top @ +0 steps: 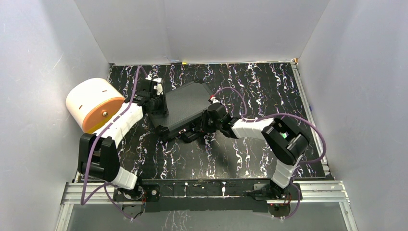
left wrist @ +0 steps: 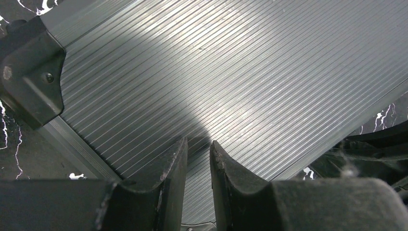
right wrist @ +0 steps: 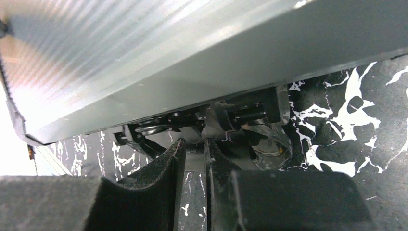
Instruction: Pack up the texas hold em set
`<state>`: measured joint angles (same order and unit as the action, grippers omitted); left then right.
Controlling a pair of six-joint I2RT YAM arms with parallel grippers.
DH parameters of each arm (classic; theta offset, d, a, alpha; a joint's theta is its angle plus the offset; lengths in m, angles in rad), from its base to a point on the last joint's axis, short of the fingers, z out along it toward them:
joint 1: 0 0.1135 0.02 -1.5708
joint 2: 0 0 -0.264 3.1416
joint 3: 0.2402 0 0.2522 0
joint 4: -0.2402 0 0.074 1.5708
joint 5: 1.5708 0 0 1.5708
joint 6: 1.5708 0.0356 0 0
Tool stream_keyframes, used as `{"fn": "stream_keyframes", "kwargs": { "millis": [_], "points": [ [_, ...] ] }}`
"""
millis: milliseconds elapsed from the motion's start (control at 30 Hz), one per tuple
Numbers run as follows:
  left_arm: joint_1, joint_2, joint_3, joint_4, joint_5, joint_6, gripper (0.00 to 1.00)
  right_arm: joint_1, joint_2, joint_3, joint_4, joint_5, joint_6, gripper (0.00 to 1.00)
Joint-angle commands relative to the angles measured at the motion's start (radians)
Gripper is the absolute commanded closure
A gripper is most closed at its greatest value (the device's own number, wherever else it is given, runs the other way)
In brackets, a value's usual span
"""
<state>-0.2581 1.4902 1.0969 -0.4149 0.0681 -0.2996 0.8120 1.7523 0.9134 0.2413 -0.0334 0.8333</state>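
Observation:
The texas hold em set's black case point(top: 185, 103) lies closed and slanted in the middle of the marbled table. In the left wrist view its ribbed lid point(left wrist: 216, 72) fills the frame, with a black corner piece point(left wrist: 29, 77). My left gripper point(top: 161, 103) point(left wrist: 198, 144) rests over the lid's left edge, its jaws a narrow gap apart with nothing between them. My right gripper point(top: 199, 126) point(right wrist: 192, 142) sits low at the case's near side point(right wrist: 144, 57), slightly open, tips against the latch hardware point(right wrist: 250, 110). I cannot tell whether it pinches anything.
A big white-and-orange cylinder point(top: 94, 103) lies at the left edge, close behind my left arm. White walls enclose the table on three sides. An aluminium rail point(top: 207, 190) runs along the near edge at the arm bases.

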Motion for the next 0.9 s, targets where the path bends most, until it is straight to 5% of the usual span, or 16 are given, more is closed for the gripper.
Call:
{"fn": "stream_keyframes", "kwargs": {
  "millis": [0, 167, 567, 867],
  "points": [
    [-0.007, 0.026, -0.061, -0.11, -0.077, 0.011, 0.77, 0.0, 0.036, 0.046, 0.043, -0.021, -0.019, 0.71],
    [-0.008, 0.023, -0.054, -0.11, -0.074, 0.013, 0.77, 0.004, 0.061, 0.066, -0.005, 0.012, -0.025, 0.72],
    [-0.009, 0.026, -0.049, -0.111, -0.038, -0.012, 0.79, 0.026, 0.157, 0.13, -0.124, 0.112, -0.067, 0.94],
    [-0.009, 0.025, -0.06, -0.111, 0.001, -0.049, 0.8, 0.053, 0.221, 0.106, -0.019, 0.134, -0.139, 0.97]
  ]
}}
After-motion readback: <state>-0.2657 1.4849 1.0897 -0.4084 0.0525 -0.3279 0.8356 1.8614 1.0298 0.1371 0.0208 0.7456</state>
